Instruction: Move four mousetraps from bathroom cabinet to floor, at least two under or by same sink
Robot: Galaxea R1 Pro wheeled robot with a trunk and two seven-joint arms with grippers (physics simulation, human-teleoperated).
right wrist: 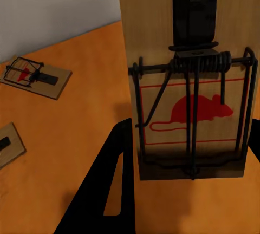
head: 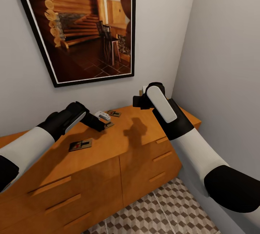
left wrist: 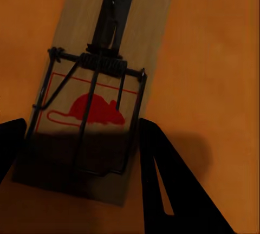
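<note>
Four mousetraps (head: 81, 144) (head: 114, 113) (left wrist: 92, 98) (right wrist: 187, 82) — one cabinet (head: 137, 143), one framed picture (head: 83, 24).

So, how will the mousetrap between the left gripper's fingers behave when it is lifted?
The mousetrap is a thin flat wooden board, so it probably stays stiff and feels light. Lying flat on the cabinet, it should not roll. The left gripper has fingers along its long edges; its wire spring parts might snag.

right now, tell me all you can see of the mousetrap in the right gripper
The mousetrap is a tan wooden board with a red mouse print, a dark wire bar and coiled spring, and a black metal plate. The right gripper is shut on its end, holding it raised above the cabinet top, apart from the traps lying there.
</note>
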